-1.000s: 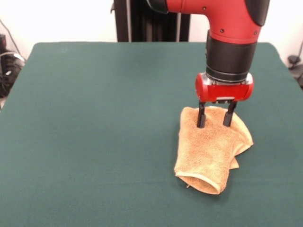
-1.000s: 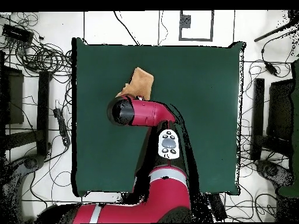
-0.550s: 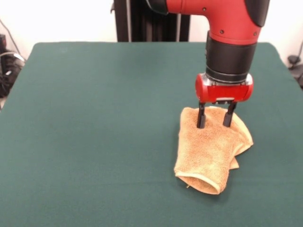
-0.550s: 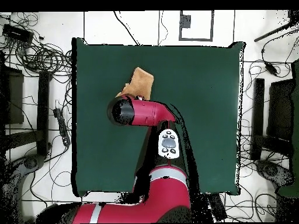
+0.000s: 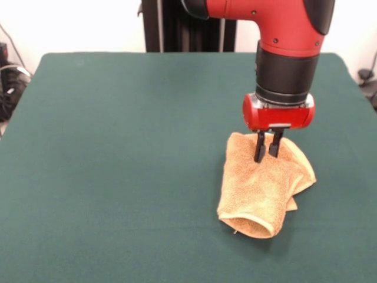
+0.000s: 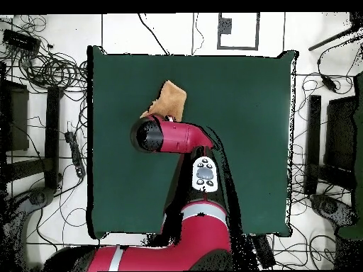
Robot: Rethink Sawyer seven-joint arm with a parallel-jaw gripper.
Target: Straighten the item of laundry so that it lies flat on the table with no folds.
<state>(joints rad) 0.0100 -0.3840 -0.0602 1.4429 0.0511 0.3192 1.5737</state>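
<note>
Centrally, tool (image 5: 266, 154) on folded terry towel (image 5: 259, 191).

surface: green table (image 5: 118, 147) | on it: orange towel (image 5: 259, 194), folded, rumpled

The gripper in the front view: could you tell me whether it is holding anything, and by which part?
The gripper is pinched shut on the towel, at a spot near its far edge.
</note>
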